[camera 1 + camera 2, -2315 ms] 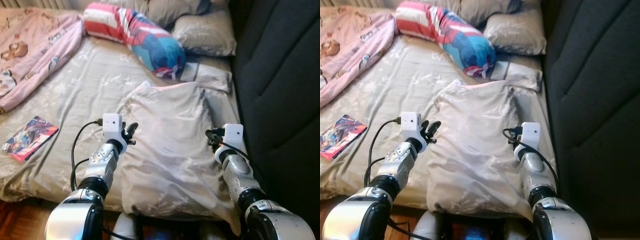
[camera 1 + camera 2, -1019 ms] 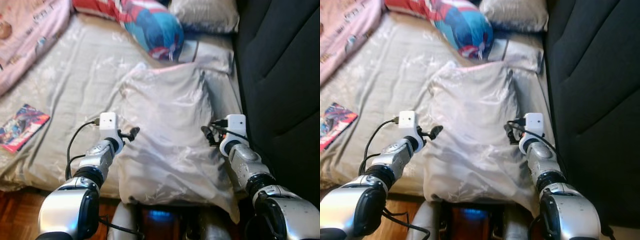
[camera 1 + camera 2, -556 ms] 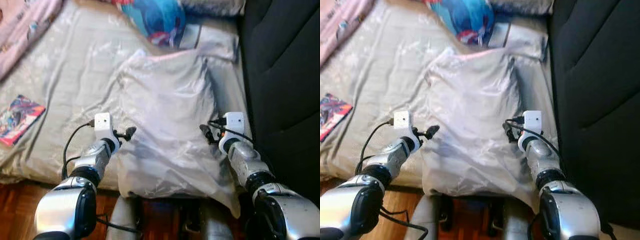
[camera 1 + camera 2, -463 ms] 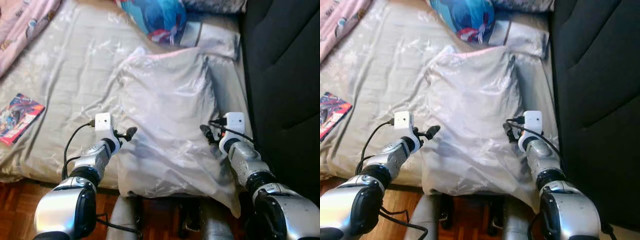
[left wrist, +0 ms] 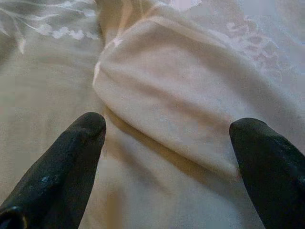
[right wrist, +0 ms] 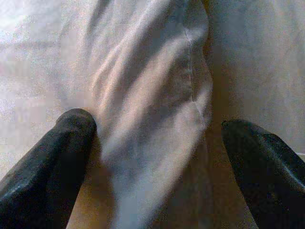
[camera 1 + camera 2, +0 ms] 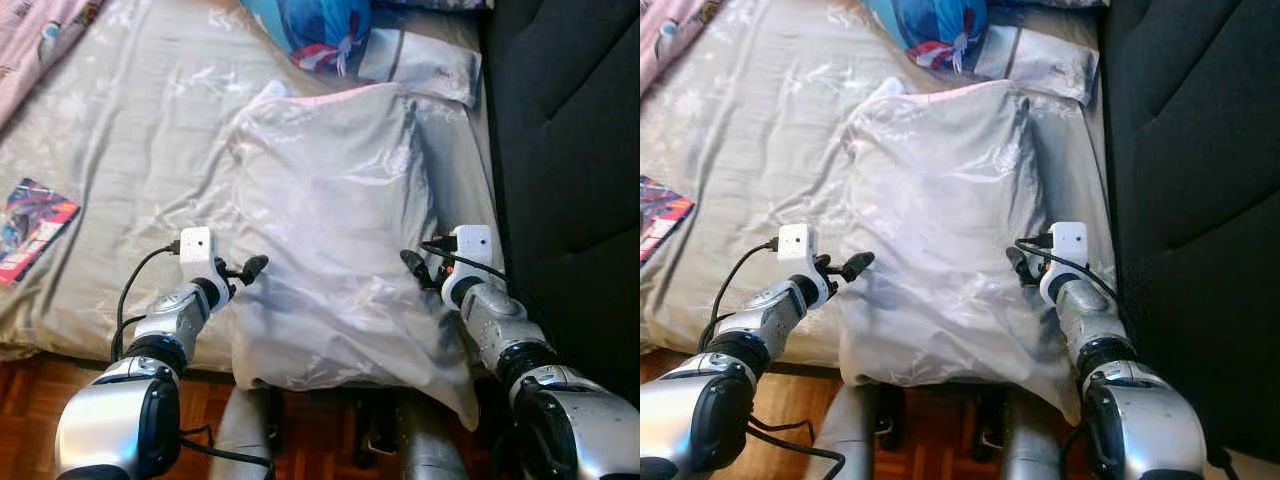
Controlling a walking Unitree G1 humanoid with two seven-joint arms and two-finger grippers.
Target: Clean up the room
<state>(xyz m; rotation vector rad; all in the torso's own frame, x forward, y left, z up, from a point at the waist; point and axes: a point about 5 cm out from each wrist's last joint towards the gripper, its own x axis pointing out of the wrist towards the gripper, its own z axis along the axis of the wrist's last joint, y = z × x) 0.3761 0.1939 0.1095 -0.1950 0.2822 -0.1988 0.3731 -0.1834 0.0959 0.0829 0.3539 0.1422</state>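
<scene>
You had a grey bed sheet (image 7: 130,150) with a pale leaf print across the left and centre of the frame, wrinkled throughout. A magazine with a bright cover (image 7: 35,225) lay flat on it at the left edge, tilted. A pink printed blanket (image 7: 35,40) occupied the upper left corner. A blue and red cushion (image 7: 310,25) sat at the top centre, cut off by the frame edge. Just beside it, to the right, lay a flat grey pillowcase (image 7: 425,60). A dark upholstered panel (image 7: 570,130) ran down the right side. Parquet floor (image 7: 25,400) showed at the lower left, below the sheet's edge.
</scene>
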